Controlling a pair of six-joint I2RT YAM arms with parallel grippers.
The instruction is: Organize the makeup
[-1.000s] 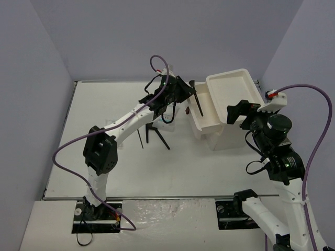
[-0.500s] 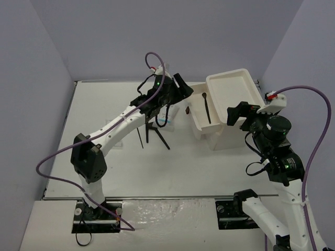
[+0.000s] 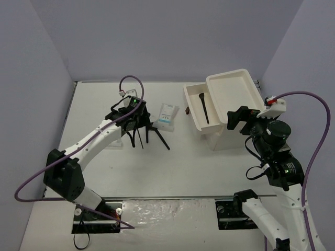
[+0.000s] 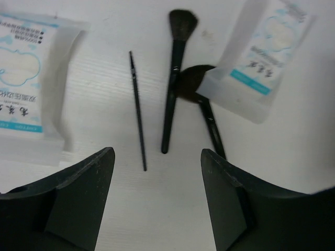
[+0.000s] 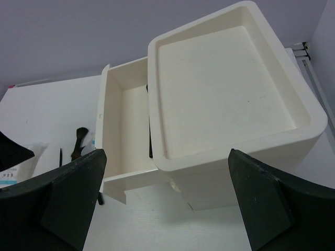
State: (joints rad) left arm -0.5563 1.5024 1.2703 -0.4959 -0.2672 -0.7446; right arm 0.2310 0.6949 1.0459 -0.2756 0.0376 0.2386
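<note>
Pale lavender walls around a white surface (image 3: 183, 172), with a big white box (image 3: 233, 94) at the far right and its drawer (image 3: 194, 117) pulled out. Looks like an early stage of the tidying: only one long black brush (image 3: 204, 107) lying inside that drawer, everything else out on the surface under the left arm. Left to sort, counted from the left wrist view: one fluffy black brush (image 4: 175, 78), one second black brush (image 4: 207, 112) with its head tucked under a packet, one thin black pencil-like stick (image 4: 137, 110), and two flat white packets with blue print, one packet (image 4: 21, 78) at that view's left edge, the other packet (image 4: 261, 52) at its upper right. Makes three brushes in all, one stick, two packets; no small bottles visible anywhere. Left pincer (image 4: 157, 162) spread wide and empty, hanging right above the stick and brushes, touching none. Right pincer (image 5: 167, 157) likewise wide and empty, facing the box from the near side, well apart from the loose items. Probably calls for five more transfers before completion.
</note>
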